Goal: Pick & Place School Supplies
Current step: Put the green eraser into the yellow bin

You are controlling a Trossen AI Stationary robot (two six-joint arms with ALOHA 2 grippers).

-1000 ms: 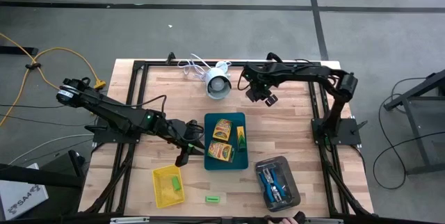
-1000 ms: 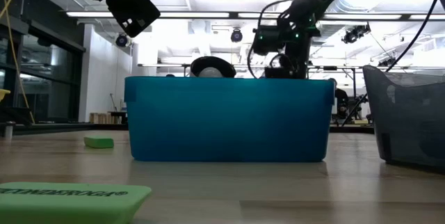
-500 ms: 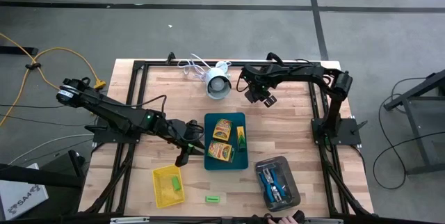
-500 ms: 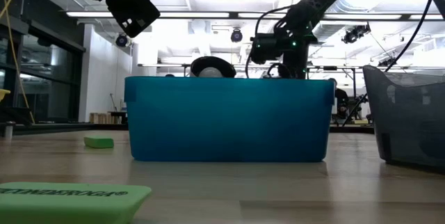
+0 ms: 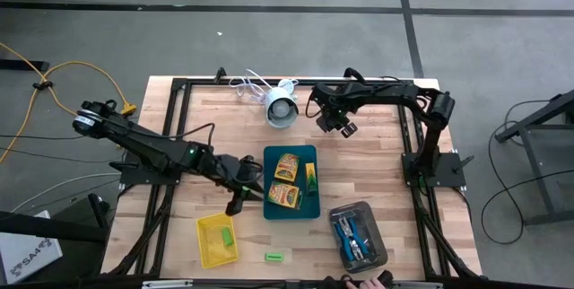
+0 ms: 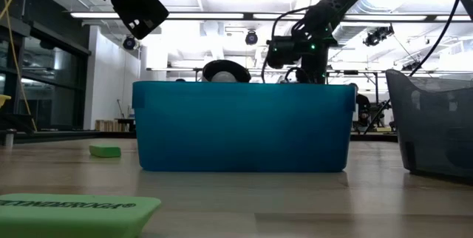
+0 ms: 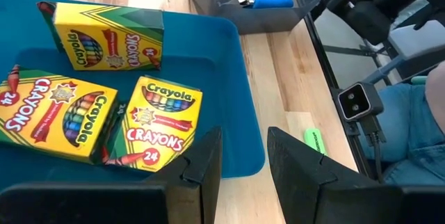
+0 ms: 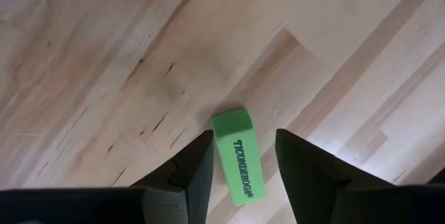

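Pale wood forms the desk (image 5: 368,172) in the high view; the left end effector (image 5: 235,201) hangs just beside the teal tray (image 5: 314,208), off its edge, and that tray holds crayon boxes (image 5: 286,167); a yellow tray (image 5: 207,244) with a green eraser in it lies nearer the desk's front than this end effector, and a grey tray (image 5: 380,258) of blue-handled scissors (image 5: 348,232) sits to the right of the teal one; the right end effector (image 5: 338,125) hovers at the far side, just beside the white round device (image 5: 282,109).

In the low view the teal tray's wall fills the middle; a green eraser (image 6: 77,211) lies in the foreground, another (image 6: 105,150) farther back.

In the left wrist view the left end effector (image 7: 243,160) stands partly open and empty, over the teal tray's edge; three crayon boxes lie ahead of it, the nearest (image 7: 153,123) just off its fingertips.

In the right wrist view the right end effector (image 8: 243,156) is partly open, holding nothing; a green eraser (image 8: 238,156) lies on the desk directly below, between its fingers (image 8: 195,168).
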